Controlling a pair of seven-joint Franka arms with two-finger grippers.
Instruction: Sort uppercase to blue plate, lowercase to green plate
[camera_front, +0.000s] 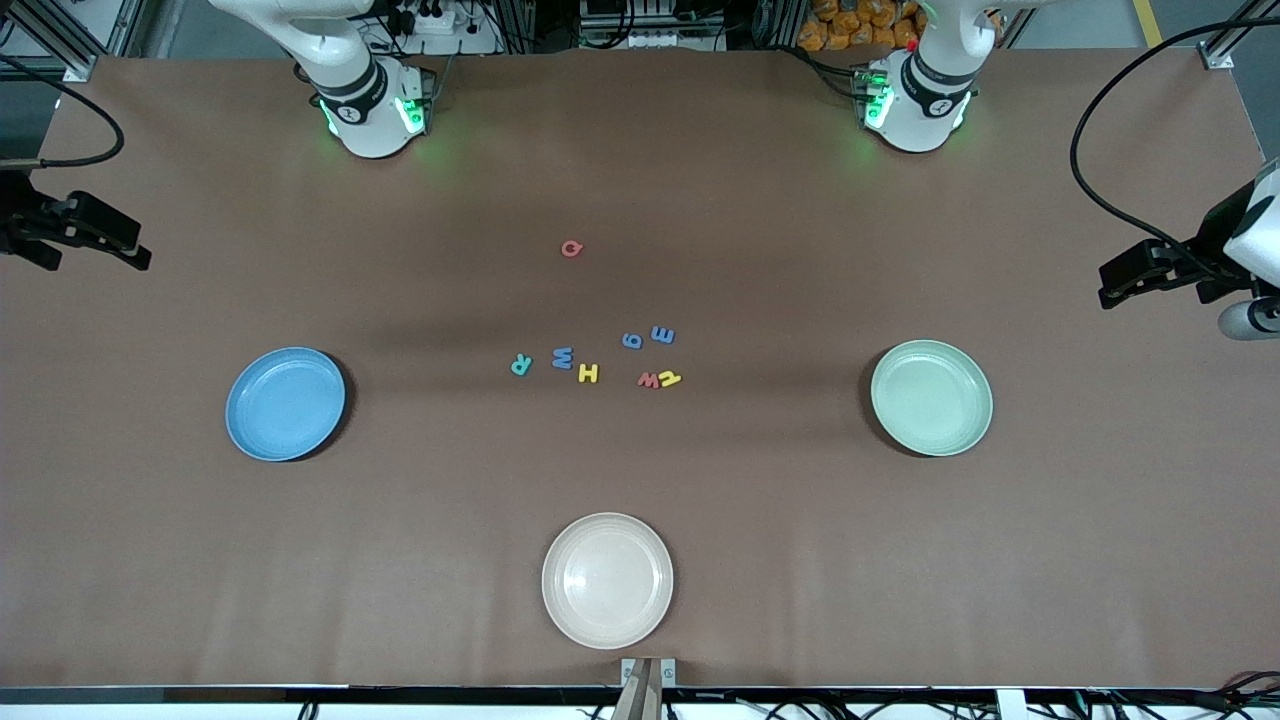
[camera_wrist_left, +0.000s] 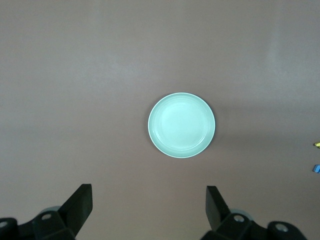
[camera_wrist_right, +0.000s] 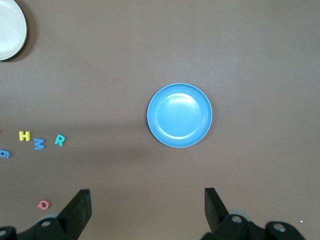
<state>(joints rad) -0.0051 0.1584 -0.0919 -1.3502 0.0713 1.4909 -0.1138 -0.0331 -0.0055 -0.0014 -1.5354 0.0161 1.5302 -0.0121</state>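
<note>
Foam letters lie in a loose cluster at the middle of the brown table (camera_front: 200, 560), none sorted yet, so my first job, as I judge it, is one clean pick. The teal R (camera_front: 521, 365) is the capital closest to the blue plate (camera_front: 250, 425), with the blue W (camera_front: 562, 357) and yellow H (camera_front: 588, 374) just beside it; the pink Q (camera_front: 571, 248) sits apart, farther from the front camera. The blue g (camera_front: 631, 341) and blue E (camera_front: 662, 334) lie toward the green plate (camera_front: 965, 432), and the red w (camera_front: 648, 380) touches the yellow h (camera_front: 670, 378). That touching pair will need care, I think: come straight down on one letter, pinching across its narrow width, so the neighbour isn't dragged along. The cream plate (camera_front: 560, 610) is no target.

My right gripper (camera_wrist_right: 146, 212) hangs high over the blue plate, jaws spread wide and empty, pointing straight down. My left gripper (camera_wrist_left: 149, 210) hovers likewise over the green plate, equally wide and empty.
</note>
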